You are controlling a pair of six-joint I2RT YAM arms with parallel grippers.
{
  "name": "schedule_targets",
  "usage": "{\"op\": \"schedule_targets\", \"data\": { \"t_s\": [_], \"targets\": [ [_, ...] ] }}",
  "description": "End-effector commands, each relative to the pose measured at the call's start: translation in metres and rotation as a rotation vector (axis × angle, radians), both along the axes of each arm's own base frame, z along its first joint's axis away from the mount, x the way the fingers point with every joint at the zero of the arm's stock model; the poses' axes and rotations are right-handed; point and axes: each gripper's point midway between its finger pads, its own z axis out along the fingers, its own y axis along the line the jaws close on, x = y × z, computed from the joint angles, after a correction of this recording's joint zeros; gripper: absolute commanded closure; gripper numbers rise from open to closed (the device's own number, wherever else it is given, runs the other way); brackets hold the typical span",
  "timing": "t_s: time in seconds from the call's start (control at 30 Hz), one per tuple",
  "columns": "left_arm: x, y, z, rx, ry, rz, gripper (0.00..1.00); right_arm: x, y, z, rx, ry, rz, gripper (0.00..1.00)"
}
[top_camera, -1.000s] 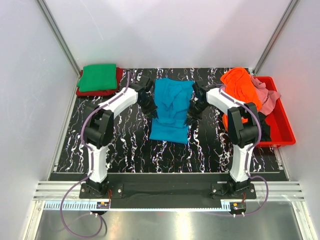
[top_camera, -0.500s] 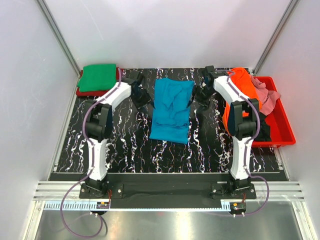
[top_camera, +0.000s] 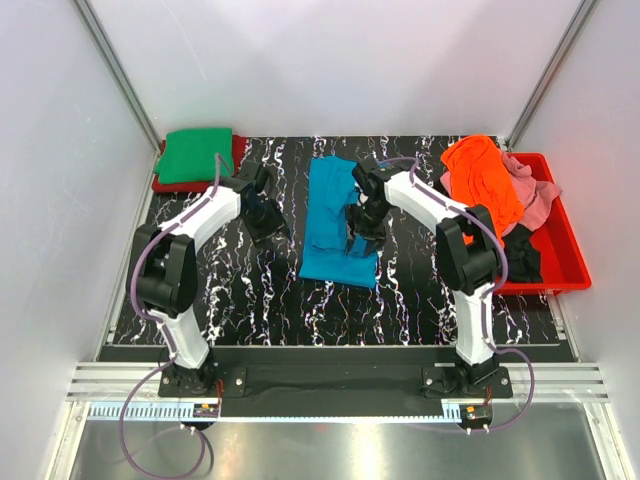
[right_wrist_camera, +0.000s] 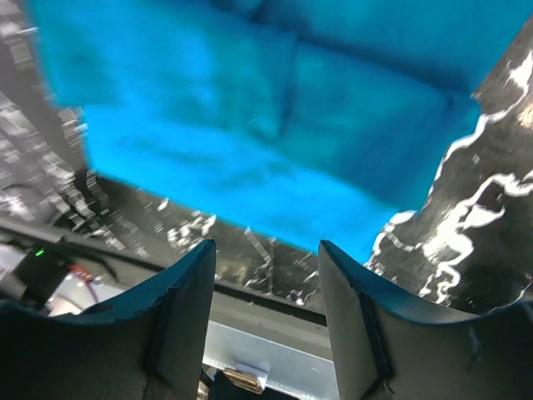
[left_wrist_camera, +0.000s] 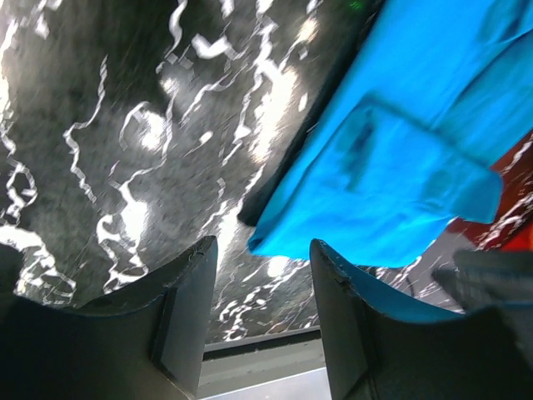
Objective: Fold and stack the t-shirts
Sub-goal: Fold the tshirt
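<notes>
A teal blue t-shirt (top_camera: 330, 235) lies partly folded as a narrow strip mid-table. My left gripper (top_camera: 272, 228) hovers open over bare table just left of it; in the left wrist view the gripper (left_wrist_camera: 262, 246) is empty, and the shirt's corner (left_wrist_camera: 400, 167) lies ahead on the right. My right gripper (top_camera: 360, 238) hangs open above the shirt's right half; in the right wrist view the gripper (right_wrist_camera: 266, 246) holds nothing, with teal cloth (right_wrist_camera: 250, 133) beyond it. A folded green t-shirt (top_camera: 195, 155) rests on a red one (top_camera: 172, 184) at the back left.
A red plastic bin (top_camera: 562, 270) stands at the right edge with an orange t-shirt (top_camera: 480, 175), a pink one (top_camera: 530, 195) and a black one (top_camera: 522, 262) heaped in it. The black marbled table (top_camera: 250, 290) meets white walls on three sides.
Both grippers have opened and left the teal shirt's edges. The left one pulled back to the left of the shirt. The right one swung out, then in over the shirt.
</notes>
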Motion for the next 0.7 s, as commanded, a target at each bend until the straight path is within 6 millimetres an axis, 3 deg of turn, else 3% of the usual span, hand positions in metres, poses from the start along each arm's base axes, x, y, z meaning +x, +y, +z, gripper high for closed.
{"op": "schedule_targets", "data": {
  "t_s": [0.0,0.23,0.4,0.5,0.57,0.6,0.63,0.67],
  "targets": [
    [0.000,0.005,0.015,0.008,-0.079,-0.007,0.47,0.006,-0.002,-0.011,-0.052,-0.007,0.037,0.42],
    [-0.013,0.014,0.015,0.019,-0.079,0.003,0.48,0.007,0.002,-0.035,-0.102,0.028,0.091,0.45],
    [-0.014,0.017,0.017,0.021,-0.087,0.010,0.48,0.014,-0.007,-0.046,-0.165,0.015,0.104,0.45],
    [-0.016,0.017,0.018,0.016,-0.089,0.009,0.49,0.030,-0.014,-0.051,-0.229,-0.003,0.104,0.45],
    [-0.017,0.016,0.020,0.009,-0.092,0.007,0.49,0.054,-0.017,-0.040,-0.245,-0.044,0.078,0.45],
    [-0.018,0.015,0.022,0.001,-0.096,0.005,0.49,0.060,-0.019,-0.050,-0.263,-0.026,0.066,0.44],
    [-0.019,0.015,0.024,-0.005,-0.097,0.004,0.49,0.086,-0.012,-0.031,-0.231,-0.098,0.042,0.45],
    [-0.020,0.014,0.025,-0.011,-0.100,-0.005,0.48,0.093,-0.021,-0.026,-0.238,-0.079,0.012,0.45]
  ]
}}
